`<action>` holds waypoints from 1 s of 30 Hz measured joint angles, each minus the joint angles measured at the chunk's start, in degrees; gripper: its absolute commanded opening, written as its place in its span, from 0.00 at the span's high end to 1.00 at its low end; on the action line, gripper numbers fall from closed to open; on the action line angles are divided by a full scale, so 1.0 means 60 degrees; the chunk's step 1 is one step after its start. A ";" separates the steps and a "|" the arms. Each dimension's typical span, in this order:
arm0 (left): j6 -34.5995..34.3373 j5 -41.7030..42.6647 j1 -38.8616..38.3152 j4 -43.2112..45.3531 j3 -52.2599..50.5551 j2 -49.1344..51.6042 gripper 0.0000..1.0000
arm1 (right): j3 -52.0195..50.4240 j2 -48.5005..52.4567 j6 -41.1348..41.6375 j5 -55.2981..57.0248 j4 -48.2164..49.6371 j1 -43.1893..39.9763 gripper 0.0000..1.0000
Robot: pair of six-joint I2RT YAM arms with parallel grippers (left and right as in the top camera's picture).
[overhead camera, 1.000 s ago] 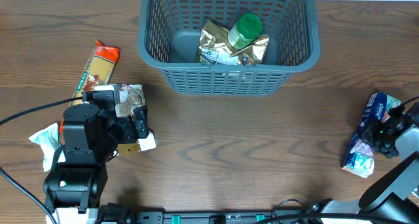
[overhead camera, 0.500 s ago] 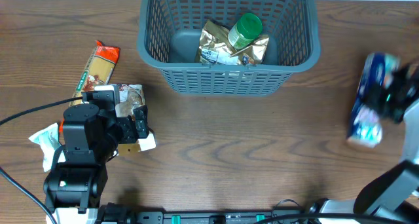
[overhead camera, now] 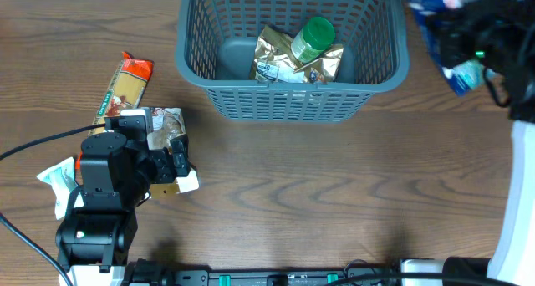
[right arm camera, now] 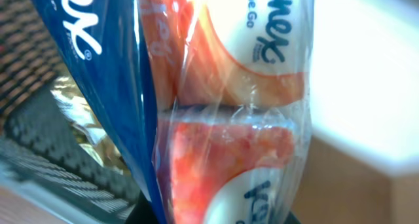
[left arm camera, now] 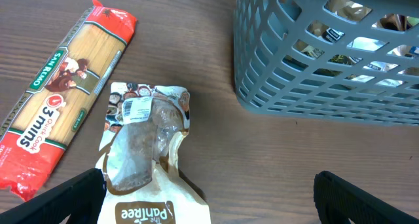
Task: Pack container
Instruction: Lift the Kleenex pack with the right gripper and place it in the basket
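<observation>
Overhead: basket (overhead camera: pixel 288 104) top centre, holding gold bag (overhead camera: pixel 280 62) and green jar (overhead camera: pixel 312 37). My right gripper (overhead camera: pixel 478 37) holds tissue pack (overhead camera: pixel 436 25) at its right rim; released here, it could fall outside.
Left wrist: my left gripper (left arm camera: pixel 209 191) gapes high above the table, gripping nothing.
Right wrist: tissue pack (right arm camera: pixel 222 119) fills view; jaws hidden, judged clamped on it.

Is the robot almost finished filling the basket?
Not yet. A gold pouch and green-lidded jar lie in the basket. The right gripper holds a blue tissue pack beside its rim. Spaghetti, a bread bag and a white packet wait on the table.
</observation>
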 measured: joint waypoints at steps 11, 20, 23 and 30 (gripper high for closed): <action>0.0000 0.0000 0.0000 -0.0004 0.0000 0.0000 0.01 | 0.0149 0.1574 -0.3089 -0.0186 0.0860 0.2626 0.99; 0.0000 0.0000 0.0000 0.0000 0.0000 0.0000 0.02 | 0.0120 0.4852 -0.3468 -0.0273 0.0816 0.3140 0.99; 0.0000 0.0000 0.0000 0.0000 0.0000 0.0000 0.02 | 0.0120 0.5224 -0.3472 -0.0262 0.0790 0.3169 0.99; 0.0000 0.0000 0.0000 -0.0004 0.0000 0.0000 0.02 | 0.0120 0.5319 -0.3453 -0.0259 0.1348 0.3118 0.99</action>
